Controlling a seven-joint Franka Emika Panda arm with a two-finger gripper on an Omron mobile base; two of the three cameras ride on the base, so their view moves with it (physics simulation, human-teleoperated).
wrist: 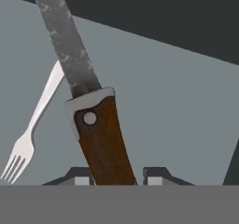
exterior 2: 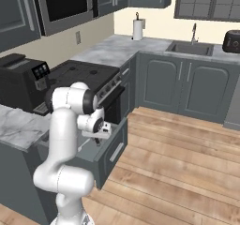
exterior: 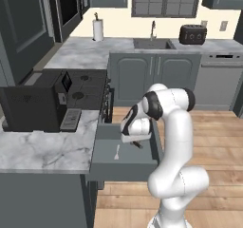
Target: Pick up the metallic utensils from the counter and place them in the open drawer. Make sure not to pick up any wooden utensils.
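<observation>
Silver fork (wrist: pixel 28 129) lying on the floor of the open drawer (exterior: pixel 107 163), already delivered. Knife (wrist: pixel 88 111) low over the same drawer, brown handle between the gripper (wrist: pixel 116 175) fingertips; whether clamped or freed: cannot tell. Nearly done, pending a clean release.

I am operating in a home kitchen: slate-grey cabinets (exterior: pixel 154 77), marble countertop (exterior: pixel 42 148), black stove (exterior: pixel 85 87), sink with faucet (exterior: pixel 153 42), toaster (exterior: pixel 192 33), dishwasher (exterior: pixel 219 80), coffee machine (exterior: pixel 35 101), wood plank floor (exterior 2: pixel 187 163).
</observation>
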